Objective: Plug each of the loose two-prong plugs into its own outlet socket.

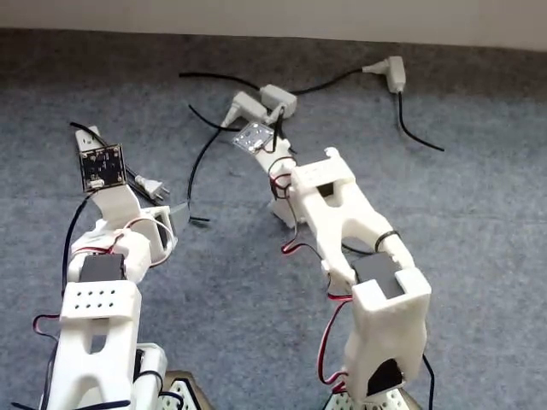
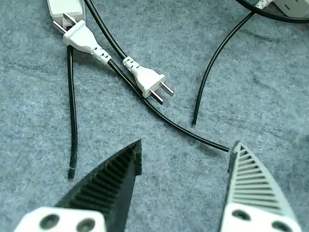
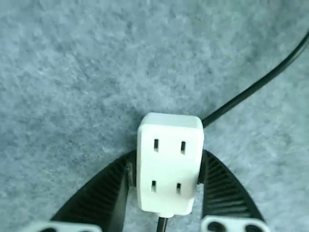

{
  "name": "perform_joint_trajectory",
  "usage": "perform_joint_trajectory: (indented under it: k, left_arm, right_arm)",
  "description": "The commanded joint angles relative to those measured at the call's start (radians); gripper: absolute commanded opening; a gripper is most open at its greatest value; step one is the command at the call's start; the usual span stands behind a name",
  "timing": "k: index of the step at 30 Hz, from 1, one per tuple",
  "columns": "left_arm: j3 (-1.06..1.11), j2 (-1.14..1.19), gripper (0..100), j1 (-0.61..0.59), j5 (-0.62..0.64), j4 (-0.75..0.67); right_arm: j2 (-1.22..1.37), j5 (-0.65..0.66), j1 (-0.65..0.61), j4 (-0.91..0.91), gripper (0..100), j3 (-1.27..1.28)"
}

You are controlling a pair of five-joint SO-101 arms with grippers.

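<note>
- The right pincer (image 3: 168,158) is clamped on a white outlet block (image 3: 169,162), with one black finger (image 3: 104,193) pressed against each long side. The block's two pairs of slots face the wrist camera.
- A black cord (image 3: 256,87) comes out from behind the block and runs off across the grey carpet (image 3: 72,63).
- The left pincer (image 2: 188,145) is spread wide and holds nothing. Its dark finger (image 2: 113,179) and pale finger (image 2: 251,179) are well apart above the carpet.
- Just beyond them a loose two-prong plug (image 2: 147,79) lies flat, prongs pointing toward the pincer. It rests against a black cable (image 2: 183,130) that crosses diagonally.
- Farther out, a second plug (image 2: 79,38) has its prong end against a white socket block (image 2: 63,7).
- In the high view, the loose plug (image 1: 152,184) lies just beside the left arm's wrist.
- A far outlet (image 1: 391,72) sits near the carpet's far edge, well apart from both arms.
</note>
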Motion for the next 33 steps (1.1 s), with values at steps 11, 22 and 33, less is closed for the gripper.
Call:
perform_joint_trajectory:
  k: [11,22,33]
  left_arm:
    - [-0.004,-0.012,29,0.027,0.005,-0.017]
    - [-0.004,-0.012,29,0.027,0.005,-0.017]
    - [-0.004,-0.012,29,0.027,0.005,-0.018]
  right_arm:
    - [-0.008,-0.91,0.173,0.265,2.1,-0.309]
    - [0.002,-1.438,-0.038,0.289,17.0,-0.308]
    - [0.222,-1.333,-0.082,0.321,16.9,-0.297]
